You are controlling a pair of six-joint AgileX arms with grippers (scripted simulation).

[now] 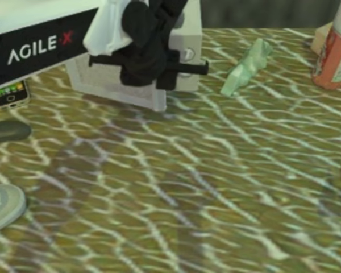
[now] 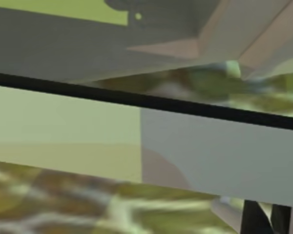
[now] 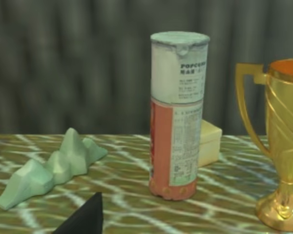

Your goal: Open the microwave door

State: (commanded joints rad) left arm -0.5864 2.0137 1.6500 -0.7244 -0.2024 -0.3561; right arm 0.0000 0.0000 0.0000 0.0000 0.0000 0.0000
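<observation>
Nearest the camera in the top view, the patterned table (image 1: pixel 176 216) is lying bare through its middle, with a grey shoe (image 1: pixel 3 206) at the left edge, and a dark flat stone (image 1: pixel 8 131) and a phone (image 1: pixel 11 94) farther up that side.

Beyond these, the door-opening step is being carried out. The microwave (image 1: pixel 184 34) is standing at the far left of the table, and the microwave door (image 1: pixel 122 91) is being held swung a little out from the front, its free edge jutting toward the table's middle. The left gripper (image 1: pixel 159 62) is being kept right at that door edge, just in front of the knob panel; whether its fingers are parted or clamped cannot be told, since the wrist is covering them.

The door is judged to be only partly open. A wider outward sweep along the hinge arc is likely being called for next.

Farther right, a pale green rock (image 1: pixel 247 67) and a red and white can (image 1: pixel 334 57) are standing clear. The right gripper (image 3: pixel 85 217) is being kept parked off to the right, its fingers not readable.
</observation>
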